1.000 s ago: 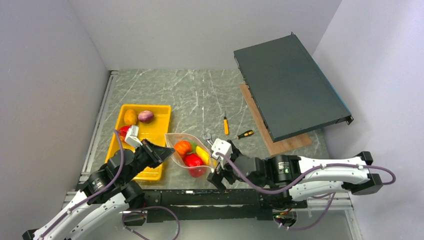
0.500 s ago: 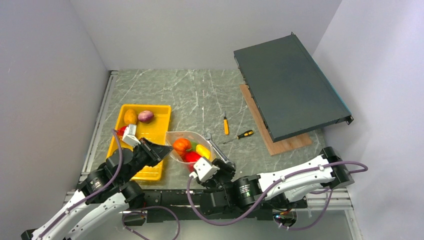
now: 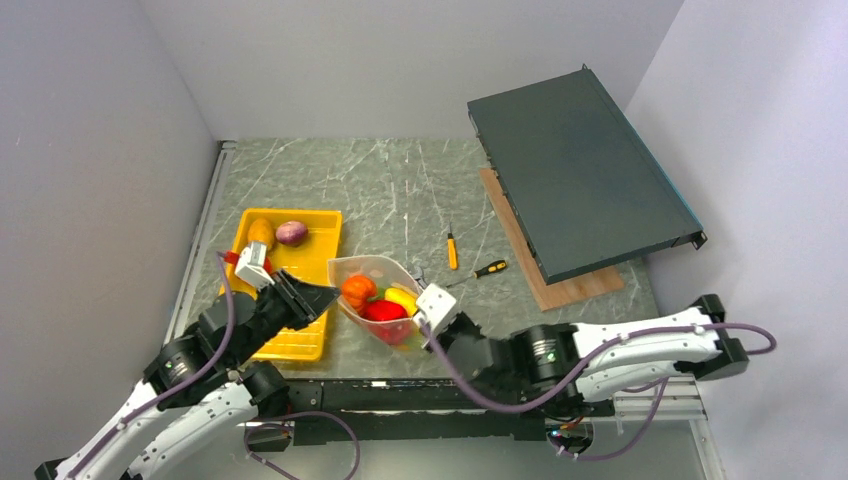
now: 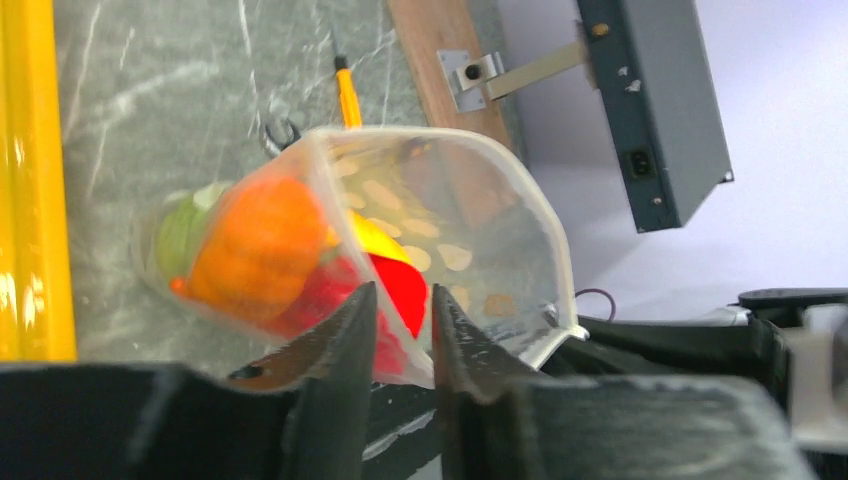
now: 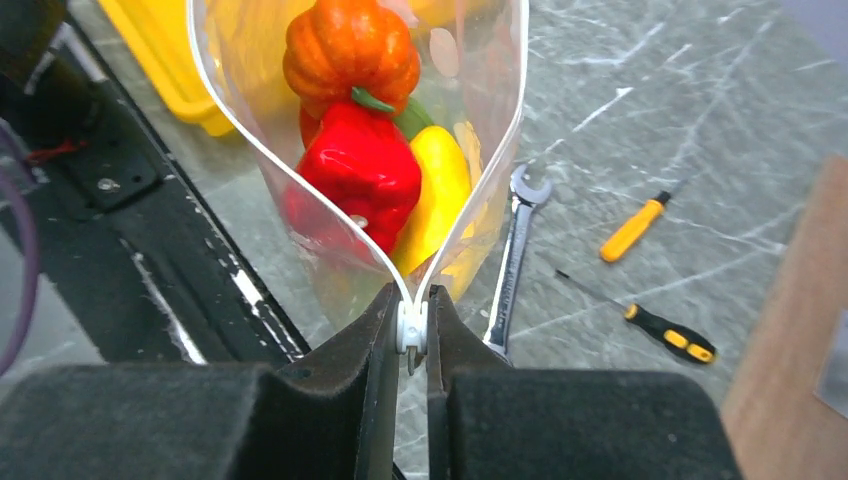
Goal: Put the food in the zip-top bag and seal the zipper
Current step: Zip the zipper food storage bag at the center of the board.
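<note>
Yellow tray (image 3: pixel 312 250) is sitting left of centre on the table (image 3: pixel 400 190); all bearings are taken from it. An orange piece (image 3: pixel 261 232) and a purple piece (image 3: pixel 291 232) are lying at its far end. To its right, beyond the bag, a steel wrench (image 5: pixel 512 250) is lying close against the bag's side. Farther right are a yellow screwdriver (image 3: pixel 452 250) and a black-handled screwdriver (image 3: pixel 490 268). Well to the right a dark rack box (image 3: pixel 580 180) is sitting partly over a wooden board (image 3: pixel 565 290). The zip-top bag (image 3: pixel 368 270) is sitting just beside the tray's right rim, clear, white-dotted, mouth gaping. Cannot tell whether its bottom is touching the table. Food is showing inside: an orange pumpkin (image 5: pixel 350 50), a red pepper (image 5: pixel 365 165), a yellow pepper (image 5: pixel 440 190) and a green piece (image 4: pixel 185 235). The zipper (image 4: pixel 565 265) is running unsealed round the mouth. The left arm is reaching over the tray's near right corner. The left gripper (image 4: pixel 400 335) is standing slightly parted, the bag's edge lying in the gap and not visibly squeezed. The right arm is lying low, well right of the tray, pointing back toward it. The right gripper (image 5: pixel 410 340) is pinching the zipper's end tight.
</note>
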